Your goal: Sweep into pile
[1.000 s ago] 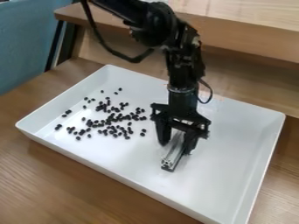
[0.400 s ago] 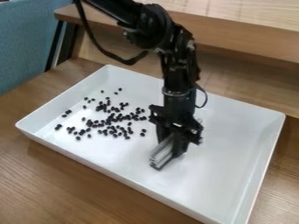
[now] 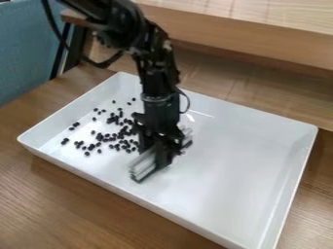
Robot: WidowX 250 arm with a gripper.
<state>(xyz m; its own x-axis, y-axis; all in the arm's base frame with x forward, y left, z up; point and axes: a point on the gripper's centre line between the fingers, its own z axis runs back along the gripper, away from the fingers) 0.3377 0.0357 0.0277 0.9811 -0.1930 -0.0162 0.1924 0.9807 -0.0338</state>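
We find the black gripper (image 3: 155, 160) hanging low over the white tray (image 3: 250, 160), left of its middle. Its fingers are clamped on a greyish bar (image 3: 146, 165), which shows on both sides of them; motion blur makes the bar's outline and far end hard to make out. The bar's near end lies near the tray's front long edge, and we cannot tell whether it touches the tray floor.

The small dark pellets (image 3: 87, 153) lie loosely scattered between the tray's left short edge and the gripper, well apart from the right-hand corner. Thickest patch: just beside the gripper, where it covers part of our view, so we can give no full count. A few strays sit out toward the left corner, others toward the far left corner.

The arm (image 3: 123, 24) comes in at the top edge of our view, its upper part cut off. The tray's near corner is cut off below. Underneath is a wooden table (image 3: 39, 194); beyond, a wooden ledge (image 3: 247, 36); at upper left, a blue surface (image 3: 26, 58), partly cut off.
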